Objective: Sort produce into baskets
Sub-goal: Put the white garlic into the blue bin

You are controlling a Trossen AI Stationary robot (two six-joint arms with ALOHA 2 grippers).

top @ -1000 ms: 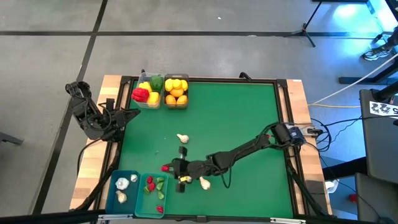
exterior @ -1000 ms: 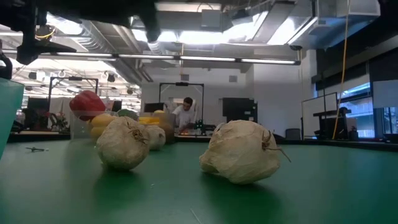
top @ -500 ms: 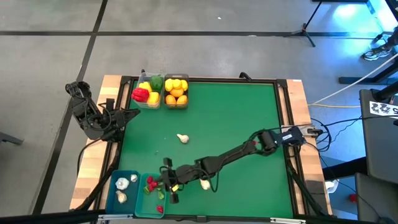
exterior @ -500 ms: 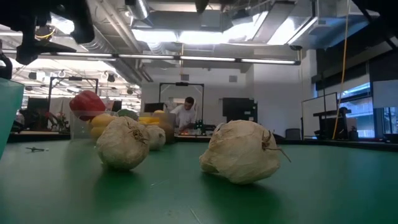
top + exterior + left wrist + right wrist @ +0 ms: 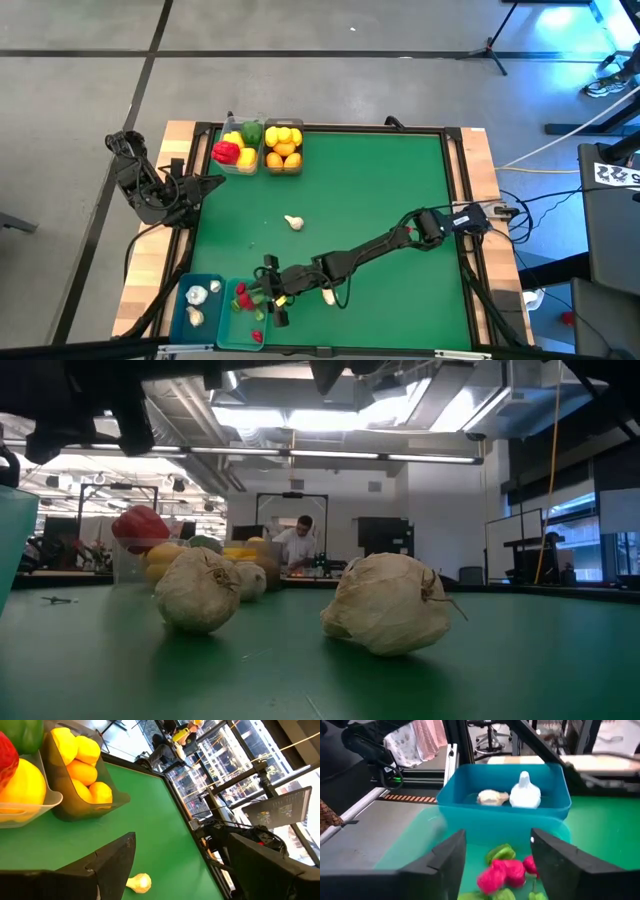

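My right gripper (image 5: pixel 268 292) hangs open over the near-left teal basket (image 5: pixel 240 328), which holds red chilies (image 5: pixel 502 872) and green chilies (image 5: pixel 501 852). In its wrist view the chilies lie below and between its two fingers. Beside it, the other teal basket (image 5: pixel 505 807) holds garlic bulbs (image 5: pixel 525 794). Loose garlic rests on the green mat: one bulb (image 5: pixel 293 222) mid-table, another (image 5: pixel 328 296) beside the right arm. My left gripper (image 5: pixel 182 845) waits open at the table's left edge (image 5: pixel 165 190), with nothing between its fingers.
At the far edge stand two clear baskets, one with bell peppers (image 5: pixel 238 148) and one with lemons and oranges (image 5: pixel 283 146). The low view shows two garlic bulbs (image 5: pixel 200 590) (image 5: pixel 388 603) close up. The right arm (image 5: pixel 380 245) stretches slantwise across the mat. A person works in the room beyond.
My right gripper has gone toward the table's near left corner and down, from beside the loose garlic to above the chili basket. The red piece seen at its tip has gone along with it. It is still moving.
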